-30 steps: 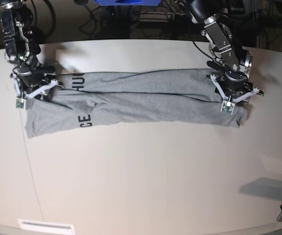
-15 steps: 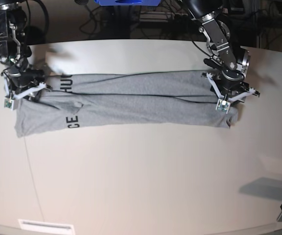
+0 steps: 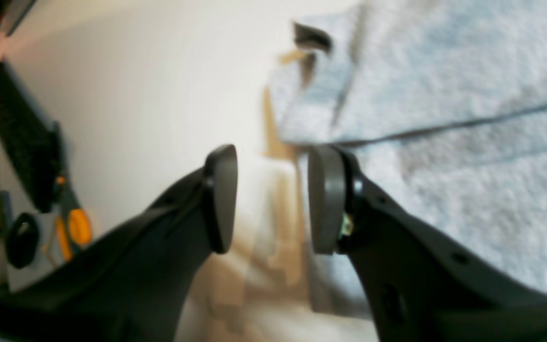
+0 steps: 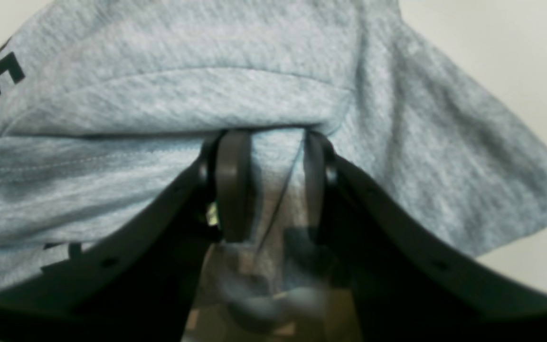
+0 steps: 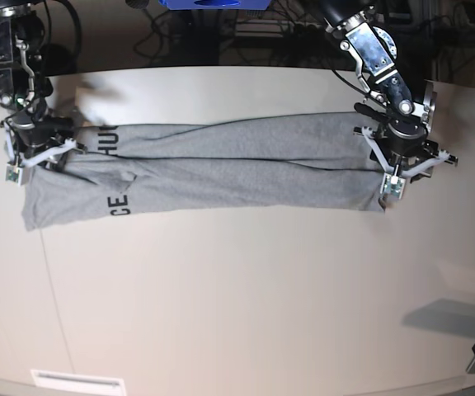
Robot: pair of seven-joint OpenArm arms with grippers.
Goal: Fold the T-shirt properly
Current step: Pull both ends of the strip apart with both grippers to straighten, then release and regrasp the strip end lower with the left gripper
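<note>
Currently the T-shirt [image 5: 221, 169] lies as a long band across the table [image 5: 237, 297]. Right gripper [image 4: 268, 185] pinches a fabric fold; left gripper [image 3: 271, 199] jaws spread, empty, at the shirt's edge.

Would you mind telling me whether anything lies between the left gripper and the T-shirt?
Nothing visible does. The left gripper stands open at the T-shirt end, one finger right at the cloth edge, with only bare table in the gap.
</note>
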